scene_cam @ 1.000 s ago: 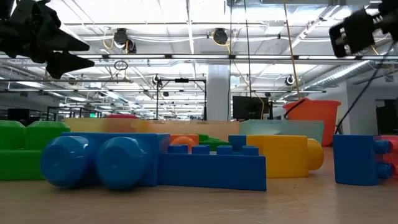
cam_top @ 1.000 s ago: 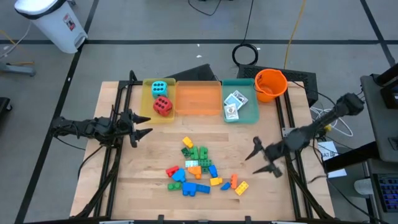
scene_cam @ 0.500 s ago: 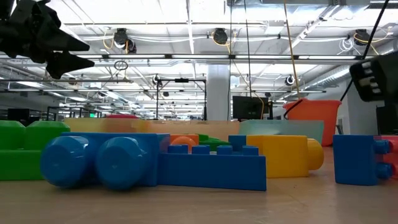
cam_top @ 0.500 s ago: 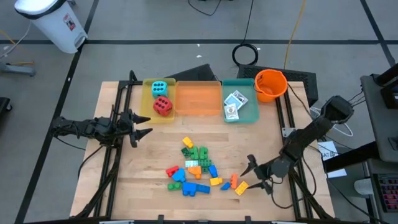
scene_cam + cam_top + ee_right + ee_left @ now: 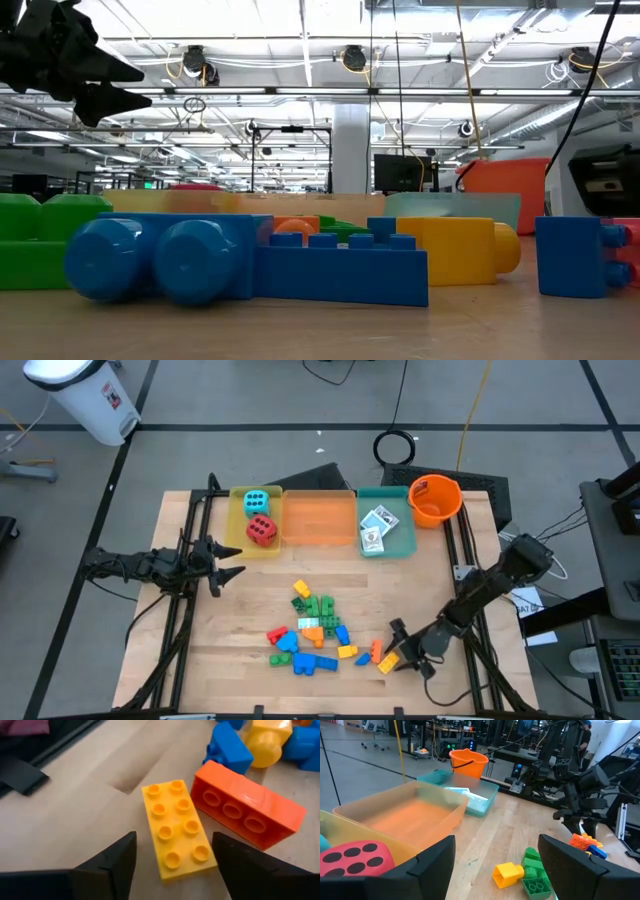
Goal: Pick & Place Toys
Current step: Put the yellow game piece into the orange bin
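Room: we see grey floor around a wooden surface (image 5: pixel 250 600), with a white bin (image 5: pixel 85 395) at 10 o'clock off the surface and cables at 12 o'clock.
Trays: along the 12 o'clock edge stand a yellow tray (image 5: pixel 236 532), an orange tray (image 5: pixel 318 520) and a teal tray (image 5: pixel 396 542), side by side and touching.
Dice: the cyan die (image 5: pixel 255 501) and red die (image 5: pixel 262 530) sit in the yellow tray, red one nearer the centre.
Card packs: we find the card packs (image 5: pixel 376 527) in the teal tray.
Bucket: an orange bucket (image 5: pixel 434 497) stands just beside the teal tray, at 1 o'clock.
Bricks: the building bricks (image 5: pixel 315 632) lie heaped at 6 o'clock of centre; a yellow brick (image 5: pixel 178 829) and an orange brick (image 5: pixel 247 810) lie apart at the heap's 3 o'clock side, almost touching each other.
Right gripper: the right gripper (image 5: pixel 399 649) is low at 5 o'clock, its fingers (image 5: pixel 111 861) parted on either side of the yellow brick, not gripping it; the orange brick crowds one side.
Left gripper: the left gripper (image 5: pixel 226 564) hangs at 9 o'clock, above the surface, fingers (image 5: pixel 427 860) open and empty, near the yellow tray.
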